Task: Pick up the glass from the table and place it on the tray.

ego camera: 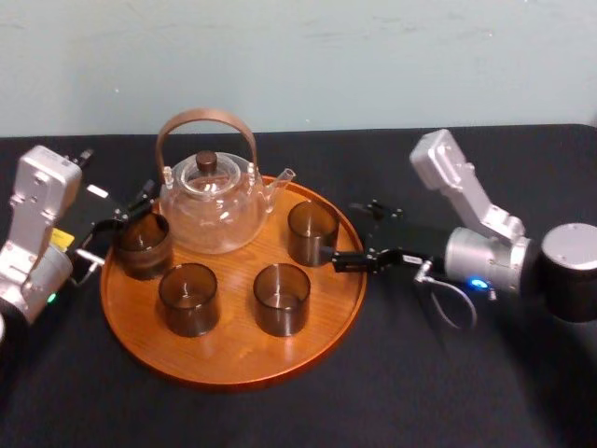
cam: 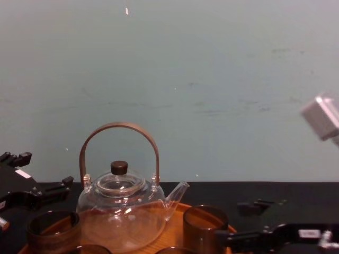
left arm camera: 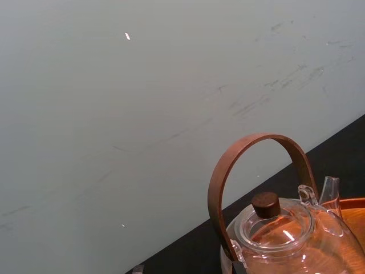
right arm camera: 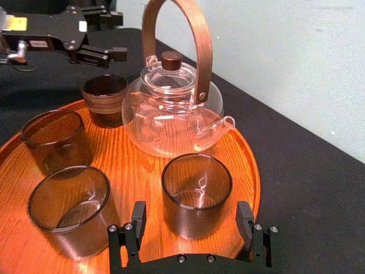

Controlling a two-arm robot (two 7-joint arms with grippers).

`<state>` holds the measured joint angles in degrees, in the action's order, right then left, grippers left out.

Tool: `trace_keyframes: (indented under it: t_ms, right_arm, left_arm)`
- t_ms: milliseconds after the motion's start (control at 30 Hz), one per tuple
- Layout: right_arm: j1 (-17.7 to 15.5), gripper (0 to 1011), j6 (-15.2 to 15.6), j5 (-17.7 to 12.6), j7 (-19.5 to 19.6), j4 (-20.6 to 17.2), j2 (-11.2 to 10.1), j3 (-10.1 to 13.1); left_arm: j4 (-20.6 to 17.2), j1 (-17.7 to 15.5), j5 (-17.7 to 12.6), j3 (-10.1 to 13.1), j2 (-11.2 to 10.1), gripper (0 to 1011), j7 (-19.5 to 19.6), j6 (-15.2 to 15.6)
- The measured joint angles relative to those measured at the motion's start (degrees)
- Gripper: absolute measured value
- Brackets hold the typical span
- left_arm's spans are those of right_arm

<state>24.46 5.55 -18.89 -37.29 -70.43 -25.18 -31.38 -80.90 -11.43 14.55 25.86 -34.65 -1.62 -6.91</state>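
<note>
Right wrist view puts the glass [right arm camera: 197,191] upright on the tray [right arm camera: 131,162], near its right rim, squarely between the spread fingers of the right gripper [right arm camera: 191,211] (neither pad seems to touch it). Judged from that, a straight pull back rightward should clear it. The left gripper [ego camera: 135,207], also spread, sits by the tray's far-left rim.
</note>
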Motion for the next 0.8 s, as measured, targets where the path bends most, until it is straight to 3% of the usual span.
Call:
trace_keyframes:
  t_ms: [300,433,600,800]
  right_arm:
    - [-5.8,1002,-1.5,-2.9,0.2,-8.6,-6.3,2.8]
    - [-9.0,1002,-3.3,-3.5,3.1,-11.8,-8.0,5.0]
    - [-11.5,1002,-5.0,-2.6,7.4,-13.6,-8.1,6.9]
    - [-15.6,1002,-7.5,0.3,16.5,-14.8,-5.9,10.2]
  left_arm:
    - [0.0,0.0,0.0,0.0,0.0,1001,0.0,0.0]
    - [0.0,0.0,0.0,0.0,0.0,1001,0.0,0.0]
    - [0.0,0.0,0.0,0.0,0.0,1001,0.0,0.0]
    - [0.0,0.0,0.0,0.0,0.0,1001,0.0,0.0]
